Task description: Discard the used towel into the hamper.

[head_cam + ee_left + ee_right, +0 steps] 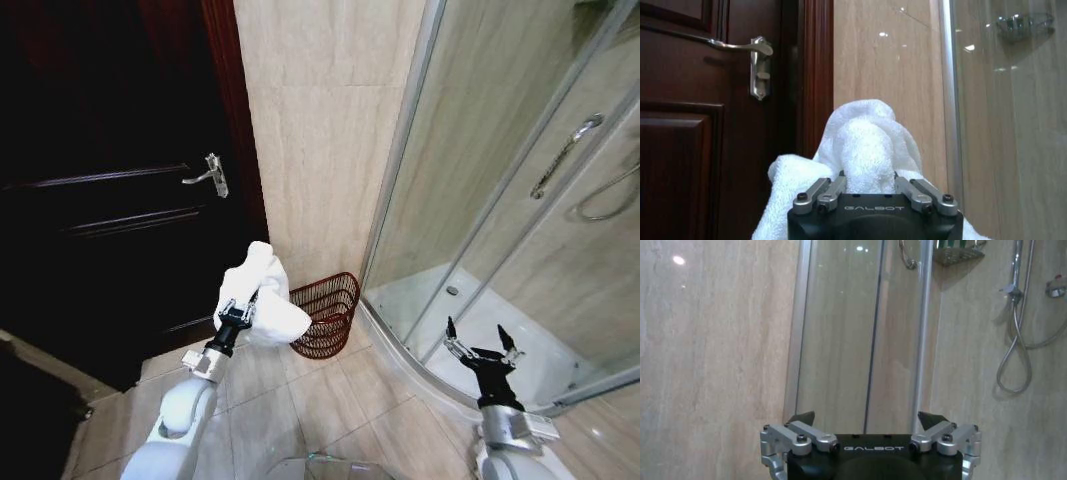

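A white towel hangs bunched in my left gripper, which is shut on it and held up in front of the tiled wall. In the left wrist view the towel rises between the fingers and drapes down both sides. The hamper, a dark red wire-mesh basket, stands on the floor against the wall, just right of and below the towel. My right gripper is open and holds nothing, raised before the shower enclosure at the right.
A dark wooden door with a metal handle fills the left. A curved glass shower enclosure with a raised tray takes the right. Beige floor tiles lie free in front of the hamper.
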